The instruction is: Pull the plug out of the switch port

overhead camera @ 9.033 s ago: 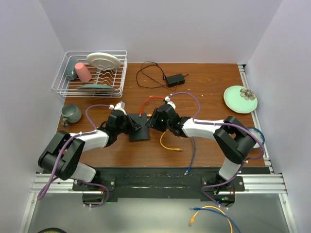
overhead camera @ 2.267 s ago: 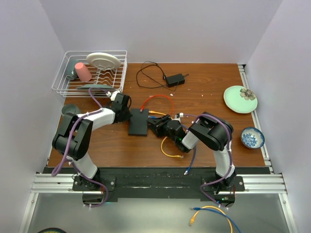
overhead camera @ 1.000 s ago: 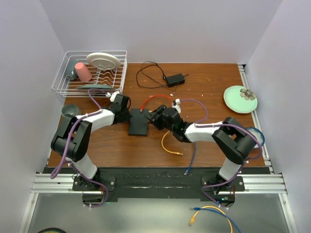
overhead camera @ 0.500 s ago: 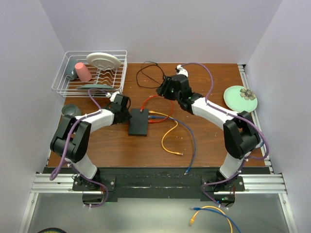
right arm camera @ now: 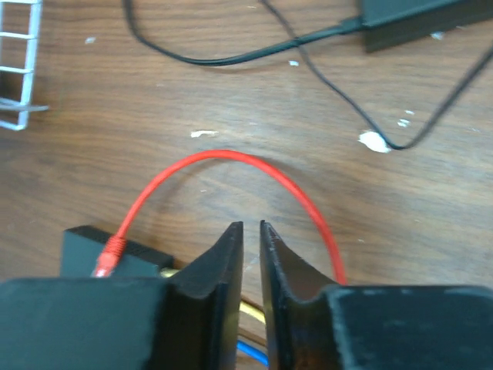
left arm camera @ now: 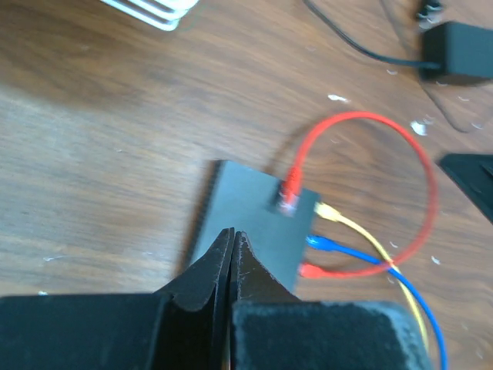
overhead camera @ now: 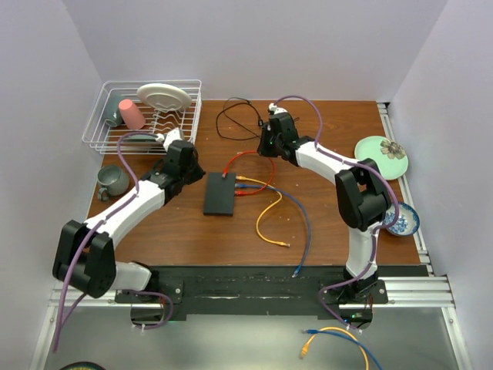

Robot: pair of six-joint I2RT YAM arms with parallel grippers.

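The flat black switch box (overhead camera: 219, 194) lies mid-table. Its right edge is the port row, with yellow (left arm camera: 327, 212), blue (left arm camera: 318, 243) and red (left arm camera: 308, 270) plugs in it. The red cable (overhead camera: 254, 156) loops back, and its other plug (left arm camera: 290, 196) rests on the box top. My left gripper (overhead camera: 191, 165) is shut and empty, hovering over the box's left part (left arm camera: 254, 223). My right gripper (overhead camera: 265, 149) is behind the box above the red loop (right arm camera: 254, 166). Its jaws stand a narrow gap apart with nothing between them.
A small black adapter (overhead camera: 277, 126) with a thin cord lies at the back. A wire dish rack (overhead camera: 142, 116) stands back left, a mug (overhead camera: 112, 179) at the left. A green plate (overhead camera: 381, 156) and a patterned bowl (overhead camera: 404, 218) sit at the right.
Both grippers were at the box earlier. The right gripper has moved away to the back, over the red loop. The left gripper has drawn up and back from the box's left edge.
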